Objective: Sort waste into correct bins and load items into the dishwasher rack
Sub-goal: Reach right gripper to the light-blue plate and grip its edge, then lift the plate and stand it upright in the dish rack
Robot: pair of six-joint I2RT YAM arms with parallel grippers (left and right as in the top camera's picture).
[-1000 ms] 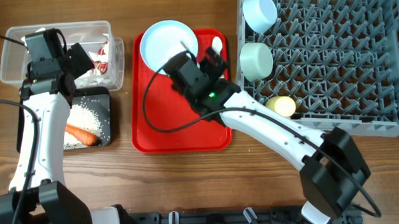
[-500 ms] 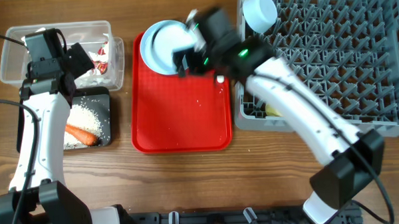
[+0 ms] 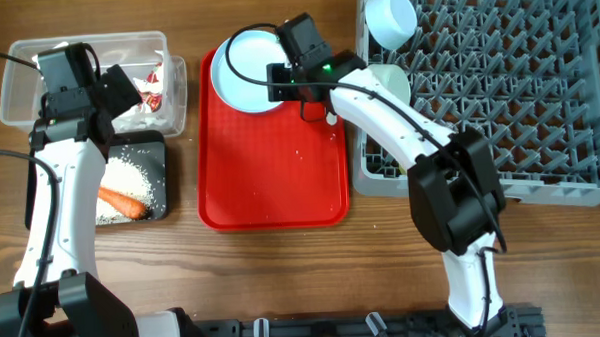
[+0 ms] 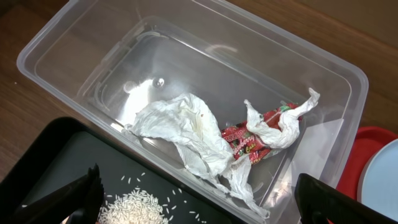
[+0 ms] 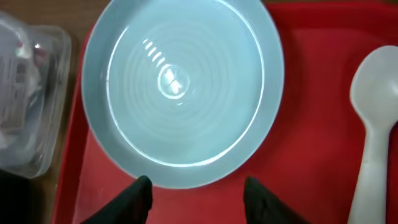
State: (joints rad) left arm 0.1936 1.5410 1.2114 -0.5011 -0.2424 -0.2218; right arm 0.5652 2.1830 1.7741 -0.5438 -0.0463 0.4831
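The white-and-black left arm [image 3: 57, 217] extends forward from its base; its black two-finger left gripper [image 4: 199, 208] tilts downward, jaws spread wide, nothing between them; the white-and-black right arm [image 3: 383, 104] doubles back and reaches leftward; its black right gripper [image 5: 200, 200] stands parted, seemingly empty, fingertips [image 5: 140, 196] partly cropped.

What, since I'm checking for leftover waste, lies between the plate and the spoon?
Only bare red tray separates plate and spoon, in the right wrist view.
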